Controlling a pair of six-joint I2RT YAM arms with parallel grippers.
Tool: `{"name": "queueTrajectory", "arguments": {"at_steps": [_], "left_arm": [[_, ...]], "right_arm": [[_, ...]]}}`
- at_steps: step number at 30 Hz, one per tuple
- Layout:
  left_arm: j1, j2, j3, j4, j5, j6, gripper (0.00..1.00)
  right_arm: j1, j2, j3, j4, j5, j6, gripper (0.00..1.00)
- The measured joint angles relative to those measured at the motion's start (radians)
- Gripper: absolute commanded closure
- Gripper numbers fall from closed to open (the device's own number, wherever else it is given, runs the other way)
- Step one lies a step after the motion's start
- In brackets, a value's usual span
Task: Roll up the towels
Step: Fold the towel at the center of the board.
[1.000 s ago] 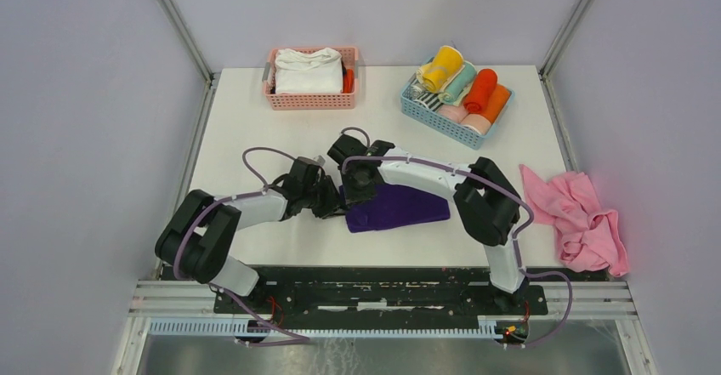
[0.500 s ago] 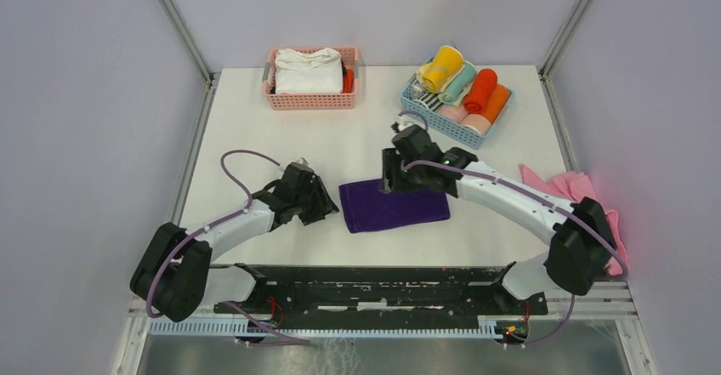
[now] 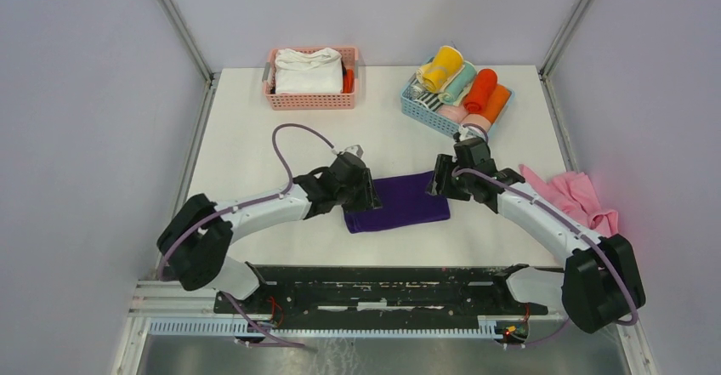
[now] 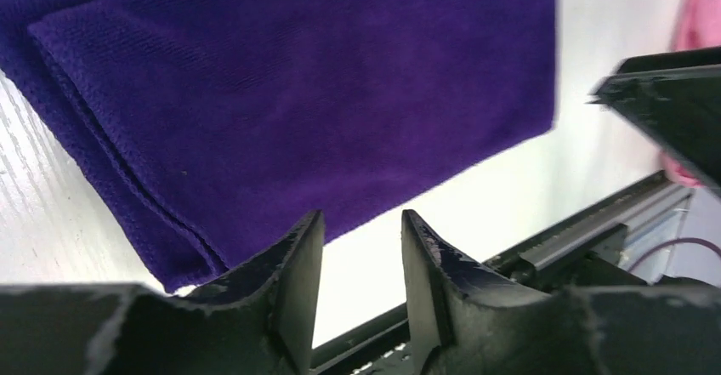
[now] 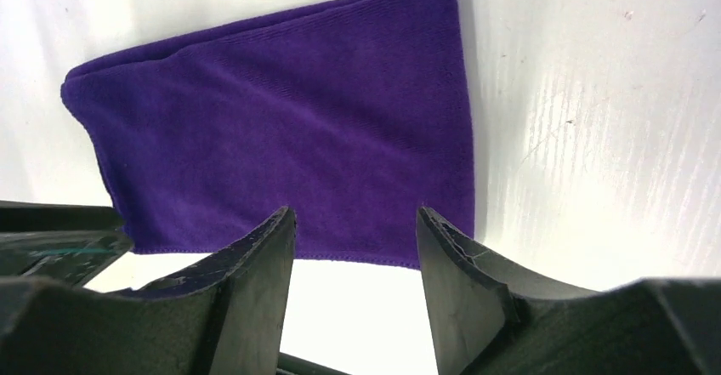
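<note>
My left gripper [image 4: 361, 222] has moved in to the left edge of the purple towel [image 3: 396, 202]; my right gripper [image 5: 353, 213] has shifted to its right edge. Both grippers are parted and empty (towel lies folded flat on the table [image 3: 255, 137]).

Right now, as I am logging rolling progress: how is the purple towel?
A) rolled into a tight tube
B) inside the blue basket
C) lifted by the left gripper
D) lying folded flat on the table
D: the purple towel lies flat and unrolled on the table, between the left gripper and the right gripper, both open and holding nothing.
</note>
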Motion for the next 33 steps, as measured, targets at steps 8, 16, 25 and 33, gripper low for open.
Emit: {"name": "queueTrajectory", "arguments": {"at_steps": [8, 16, 25, 33], "left_arm": [[0.055, 0.080, -0.145, 0.060, 0.023, -0.022, 0.64], [0.209, -0.084, -0.318, 0.140, 0.072, -0.063, 0.51], [0.251, -0.175, -0.284, 0.077, 0.042, -0.060, 0.52], [0.382, -0.016, -0.206, 0.181, 0.079, -0.053, 0.61]], "right_arm": [[-0.082, 0.039, -0.119, 0.118, -0.113, 0.008, 0.38], [-0.119, 0.116, -0.142, 0.165, -0.164, 0.008, 0.39], [-0.127, 0.160, -0.096, 0.291, -0.298, 0.032, 0.43], [-0.127, 0.368, 0.007, 0.492, -0.401, 0.087, 0.45]]}}
